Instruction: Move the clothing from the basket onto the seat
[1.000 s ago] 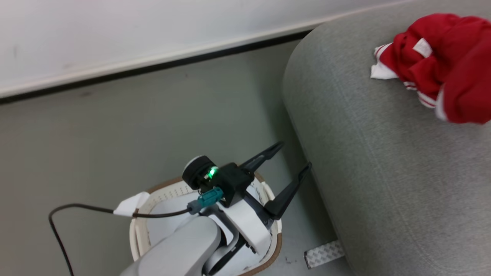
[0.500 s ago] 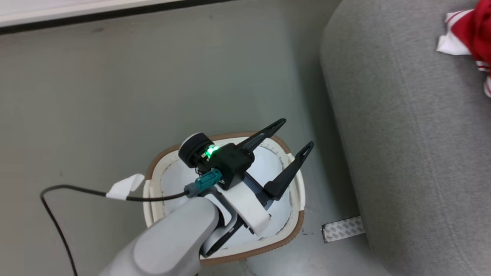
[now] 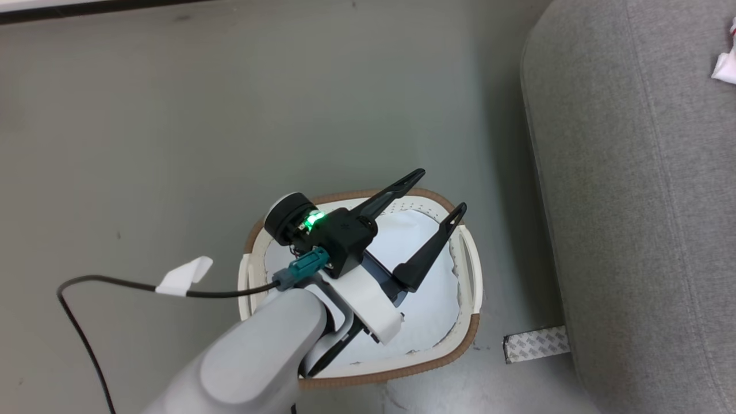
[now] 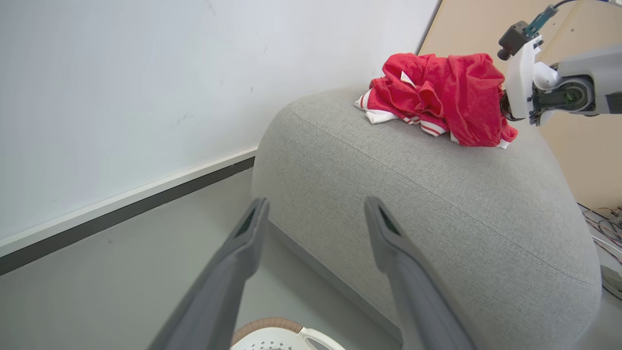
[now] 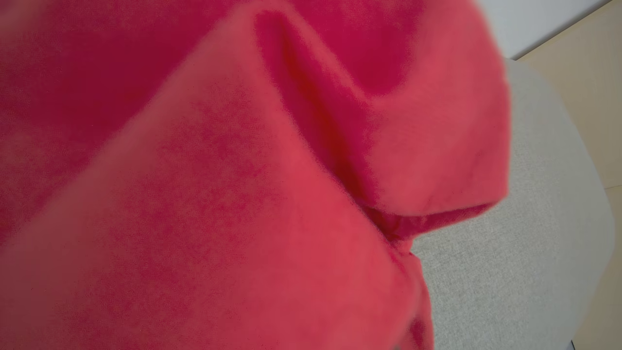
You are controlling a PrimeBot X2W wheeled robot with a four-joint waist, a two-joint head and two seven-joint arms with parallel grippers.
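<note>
The clothing (image 4: 437,97) is a red heap with white striped cuffs lying on top of the grey seat (image 4: 437,194). My right arm's wrist (image 4: 529,82) sits against the heap's far side, its fingers hidden by the fabric. Red clothing (image 5: 243,194) presses close across the right wrist view, with the seat (image 5: 510,272) beyond it. In the head view a white cuff of the clothing (image 3: 727,64) shows at the seat's (image 3: 632,201) right edge. My left gripper (image 3: 443,190) hangs open and holds nothing above the basket (image 3: 460,339), which holds a white liner (image 3: 425,287). The left gripper (image 4: 316,204) points toward the seat.
Grey floor surrounds the basket, with a white wall and dark baseboard (image 4: 121,214) behind. A patterned tape strip (image 3: 536,344) lies at the seat's foot. A black cable with a white tag (image 3: 184,275) runs from my left wrist. A beige panel (image 4: 486,24) stands behind the seat.
The head camera has swung down and left, so the basket shows whole and the clothing has slid out at the right edge. My left gripper stays open over the basket.
</note>
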